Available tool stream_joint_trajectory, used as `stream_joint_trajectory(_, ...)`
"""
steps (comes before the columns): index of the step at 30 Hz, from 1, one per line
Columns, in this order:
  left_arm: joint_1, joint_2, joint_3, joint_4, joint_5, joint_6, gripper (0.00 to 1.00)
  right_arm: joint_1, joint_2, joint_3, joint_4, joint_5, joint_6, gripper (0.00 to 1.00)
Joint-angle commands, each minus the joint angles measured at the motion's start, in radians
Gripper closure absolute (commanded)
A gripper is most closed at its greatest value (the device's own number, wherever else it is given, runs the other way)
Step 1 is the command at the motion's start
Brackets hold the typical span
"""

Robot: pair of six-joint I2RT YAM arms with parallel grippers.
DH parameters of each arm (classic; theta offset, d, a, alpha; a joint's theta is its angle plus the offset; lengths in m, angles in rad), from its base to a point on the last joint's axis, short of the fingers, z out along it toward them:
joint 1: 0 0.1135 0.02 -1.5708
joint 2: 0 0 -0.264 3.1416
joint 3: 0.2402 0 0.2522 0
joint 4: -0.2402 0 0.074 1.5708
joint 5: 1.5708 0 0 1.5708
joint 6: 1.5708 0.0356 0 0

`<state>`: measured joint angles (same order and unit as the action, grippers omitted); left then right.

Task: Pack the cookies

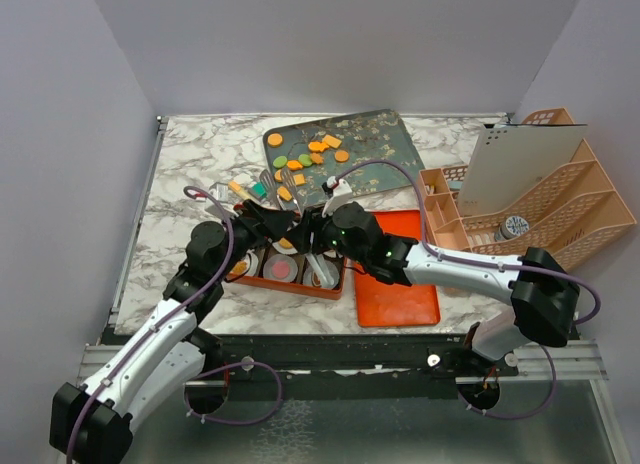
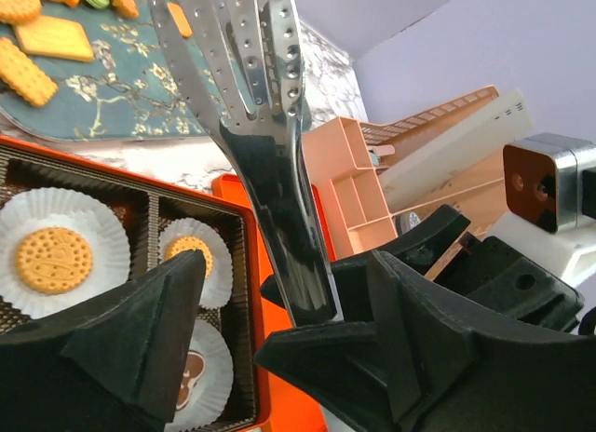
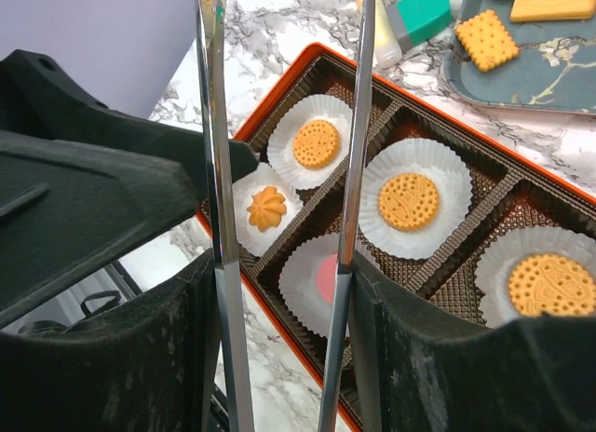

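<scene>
Several orange and green cookies (image 1: 315,154) lie on a teal tray (image 1: 370,134). An orange box (image 1: 300,287) holds white paper cups with cookies: rounds (image 3: 408,201), a flower (image 3: 267,209) and a brown heart (image 2: 191,371). My right gripper (image 1: 312,227) (image 3: 284,292) is shut on metal tongs (image 3: 212,171), one tong arm against each finger, above the box. My left gripper (image 1: 272,224) (image 2: 279,274) faces it with jaws apart; the tongs' handle (image 2: 293,255) lies between them. The perforated tong heads (image 2: 251,50) reach toward the tray.
An orange lid (image 1: 400,284) lies right of the box. A peach file organizer (image 1: 540,199) stands at the right edge. Teal (image 3: 421,6) and yellow blocks lie between box and tray. Grey walls enclose the marble table (image 1: 190,154).
</scene>
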<state>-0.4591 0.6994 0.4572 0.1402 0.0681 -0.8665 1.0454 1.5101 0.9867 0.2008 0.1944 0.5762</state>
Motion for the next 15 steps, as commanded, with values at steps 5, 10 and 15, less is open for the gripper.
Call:
stream_joint_trajectory(5,0.004,0.103,0.003,0.161,0.036,-0.094,0.4,0.006,-0.026,-0.041,0.159,-0.009,0.016,0.47)
stream_joint_trajectory(10,0.004,0.139,0.032,0.173,0.011,-0.08,0.6,0.006,-0.022,-0.064,0.189,-0.003,0.016,0.46)
stream_joint_trajectory(15,0.004,0.173,0.1,0.111,-0.04,-0.01,0.87,0.007,-0.042,-0.083,0.198,0.009,0.014,0.4)
